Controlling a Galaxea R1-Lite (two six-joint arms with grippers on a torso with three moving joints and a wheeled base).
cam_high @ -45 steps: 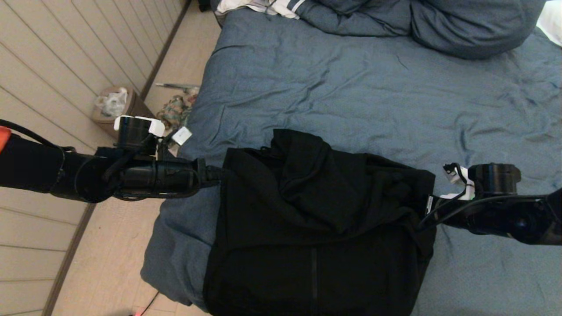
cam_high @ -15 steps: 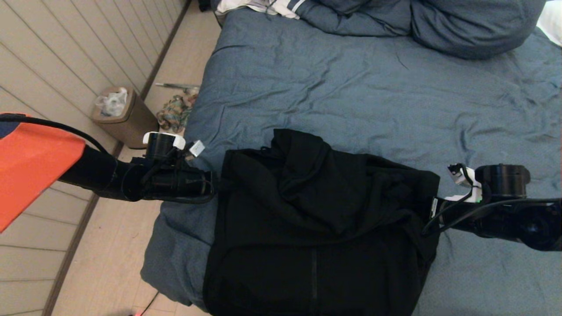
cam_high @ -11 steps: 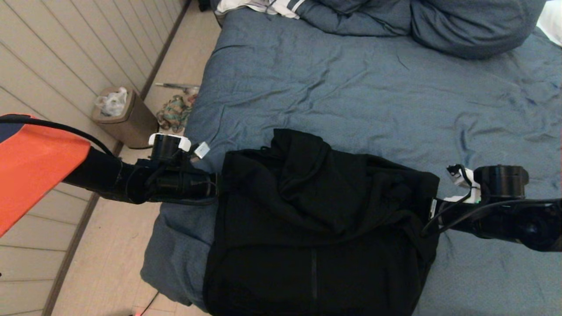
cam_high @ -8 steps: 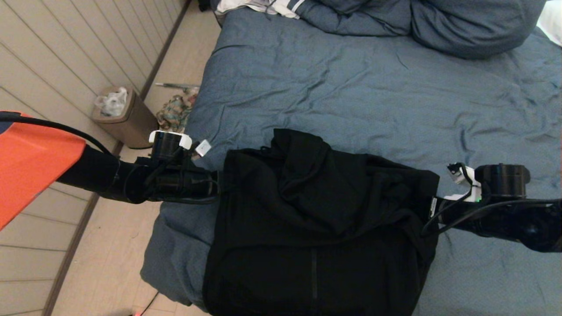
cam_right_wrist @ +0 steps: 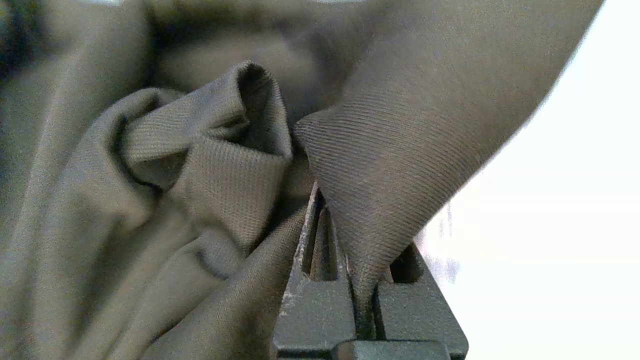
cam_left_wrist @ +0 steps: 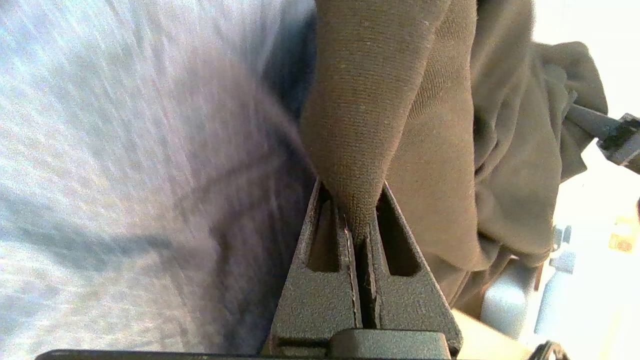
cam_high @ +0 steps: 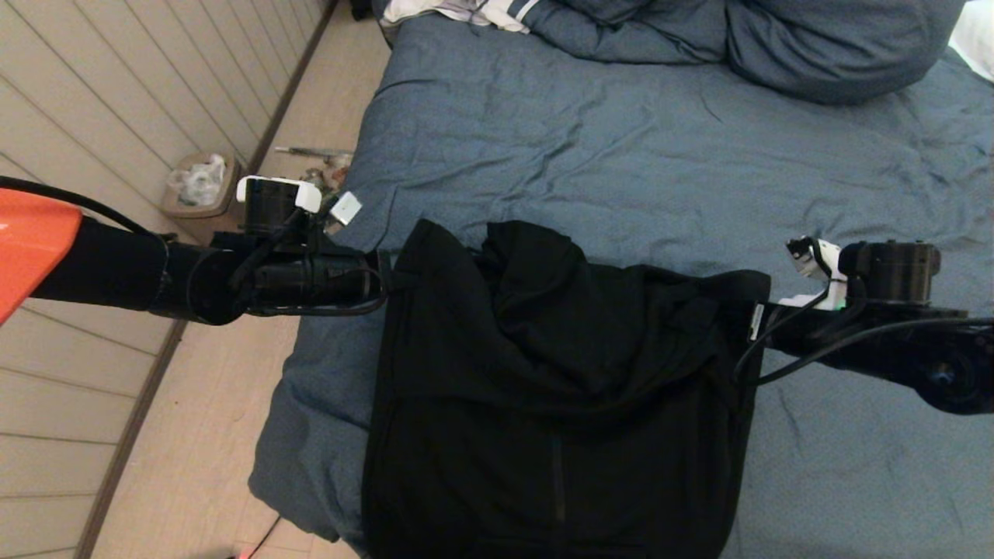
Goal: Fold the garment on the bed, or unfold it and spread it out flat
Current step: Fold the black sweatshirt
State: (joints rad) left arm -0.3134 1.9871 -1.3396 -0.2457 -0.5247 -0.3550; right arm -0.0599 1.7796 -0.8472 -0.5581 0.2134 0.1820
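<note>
One garment (cam_high: 559, 388) was stretched on the bed (cam_high: 660, 155) between two hands: left hand (cam_high: 388, 276) and right hand (cam_high: 757, 322) both clamped on its corners.

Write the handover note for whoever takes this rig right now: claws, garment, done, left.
Left claw: shut on the garment's left edge, beside the bed's side.
Right claw: shut on the garment's right edge.
Garment: bunched black hoodie at the near end of the bed, top edge raised between both claws, lower part hanging over the near edge.
Done: both corners gripped.
Left: spread or fold it flat on the bed.
</note>
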